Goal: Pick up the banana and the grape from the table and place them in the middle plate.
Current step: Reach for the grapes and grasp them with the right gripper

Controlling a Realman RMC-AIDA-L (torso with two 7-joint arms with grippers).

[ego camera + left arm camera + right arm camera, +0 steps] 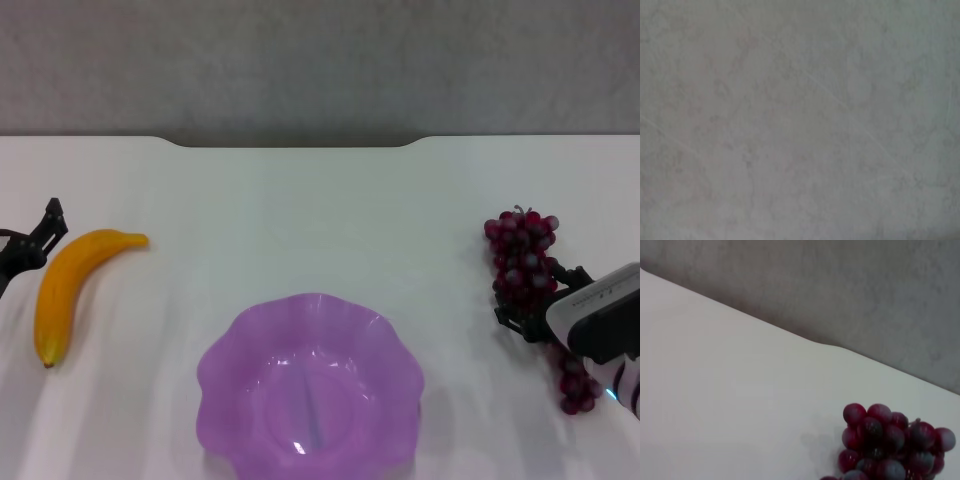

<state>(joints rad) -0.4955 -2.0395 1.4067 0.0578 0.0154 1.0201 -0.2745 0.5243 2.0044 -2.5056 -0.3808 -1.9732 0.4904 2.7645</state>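
Middle plate (309, 385) sits nearest the camera, front centre of the table (300, 220), purple and translucent with a wavy rim, its near edge cut off by the frame, nothing in it

Right gripper (535, 300) is over the grape (522, 258); dark fingers show on either side of the bunch's middle, one by the white wrist housing, one on the plate side. Looks like they straddle the bunch, but I cannot tell whether they are clamped on it or only apart around it. The wrist housing hides the middle stretch of the bunch; the fat top end shows beyond the gripper, a few berries of the thin tail show just in front of it. Most of the arm is cut off by the frame edge

Right wrist view: only the top of the bunch (895, 447), partly cut off, on white table with the grey wall behind; no fingers seen there

Left gripper (35, 240) is at the far left edge, mostly out of frame, only dark finger parts showing; cannot tell its state. The banana (70, 285) lies just beside it on the plate side, flat on the table, dark tip at its near end; touching or not, hard to say

Left wrist view shows only a blurred grey mottled surface, nothing identifiable

No labels or writing readable anywhere
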